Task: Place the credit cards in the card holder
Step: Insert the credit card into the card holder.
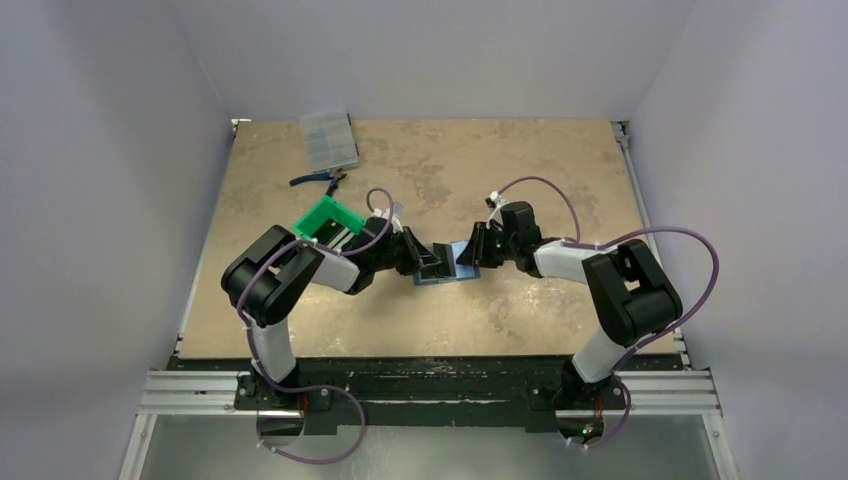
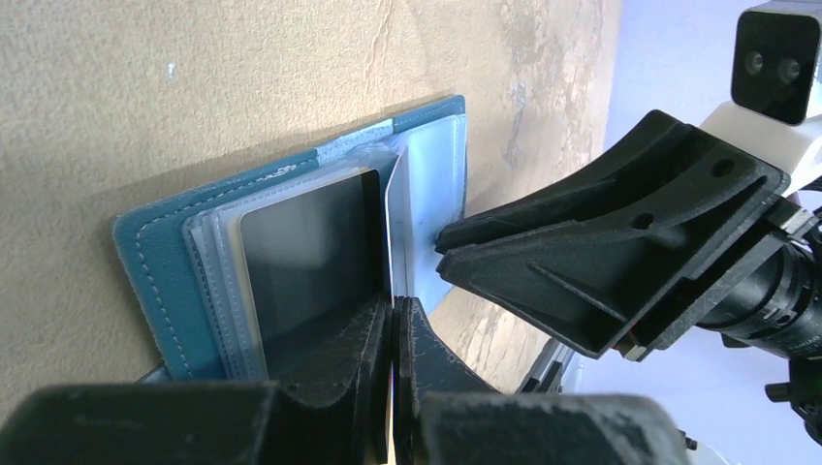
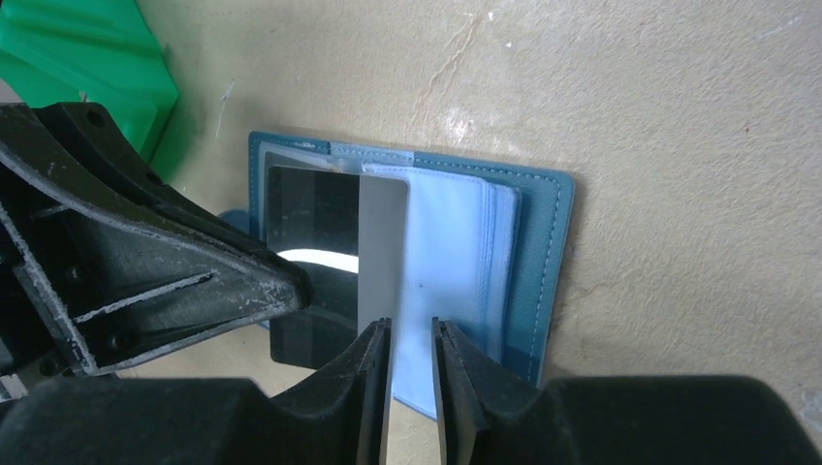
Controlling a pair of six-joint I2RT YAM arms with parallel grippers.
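credit card [image 3: 383, 242] in left hand [image 2: 393, 308], over card holder [image 3: 543, 252]

Tan mottled table [image 1: 560, 170] fills the middle, with darker blotches all over; the wrist views show fine cracks and a slight sheen on it. Plain pale lilac-grey back wall [image 1: 430, 50] rises behind the table's far edge. Left wall [image 1: 90, 200] and right wall [image 1: 770, 150], same colour, stand close along its sides. Thin metal strips [image 1: 640, 195] line the table's side edges. A black strip [image 1: 430, 366] then an aluminium rail [image 1: 430, 392] cross its near edge. A glossy grey panel [image 1: 450, 455] lies nearer still. Light is even and soft, shadows faint.
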